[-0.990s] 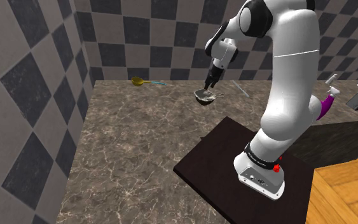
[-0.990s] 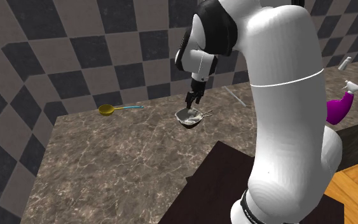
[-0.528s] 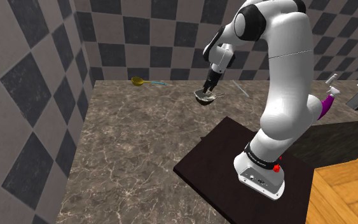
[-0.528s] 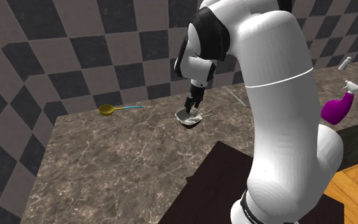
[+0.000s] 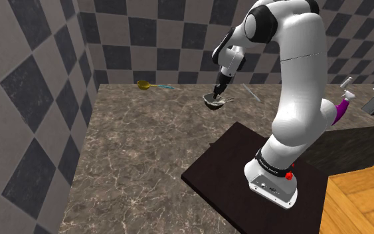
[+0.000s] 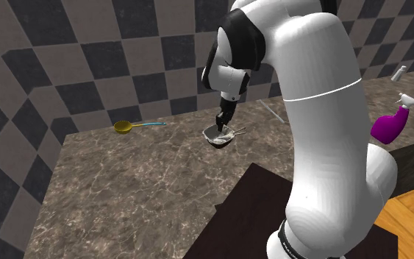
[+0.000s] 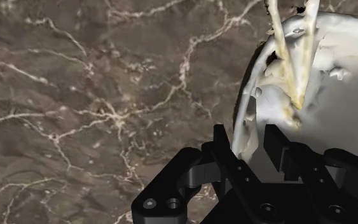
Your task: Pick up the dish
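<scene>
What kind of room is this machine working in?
Most likely a kitchen corner. A brown marble-look countertop meets dark-and-grey checkered tile walls. On the counter lie a yellow round-bowled ladle and a small pale dish, and a purple spray bottle stands nearby.

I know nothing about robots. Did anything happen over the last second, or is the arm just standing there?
The white arm leaned a little toward the small greyish-white dish, and its black claw sank slightly to the dish's rim. Nearly all of that came in the first half second. The dish stayed on the brown marbled counter. The yellow spoon and purple spray bottle stayed put too.
</scene>
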Motion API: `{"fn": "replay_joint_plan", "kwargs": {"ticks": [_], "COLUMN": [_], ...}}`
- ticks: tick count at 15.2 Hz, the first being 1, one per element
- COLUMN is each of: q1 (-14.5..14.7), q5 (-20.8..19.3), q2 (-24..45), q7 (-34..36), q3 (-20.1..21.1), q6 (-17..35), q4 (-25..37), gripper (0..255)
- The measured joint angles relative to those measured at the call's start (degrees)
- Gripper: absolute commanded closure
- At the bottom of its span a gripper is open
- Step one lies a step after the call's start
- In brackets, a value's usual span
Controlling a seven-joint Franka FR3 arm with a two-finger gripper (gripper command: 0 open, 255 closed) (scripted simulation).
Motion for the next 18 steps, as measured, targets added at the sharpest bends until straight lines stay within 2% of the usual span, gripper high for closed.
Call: {"fn": "replay_joint_plan", "kwargs": {"ticks": [4, 18], "q1": [0.3, 2.9], "q5": [-0.5, -6.3], "q2": [-0.7, -8.4], "q7": [0.5, 5.1], "q3": [-0.4, -4.0], "q6": [-0.5, -6.5], "q4": [-0.2, -0.7], "gripper": [255, 255]}}
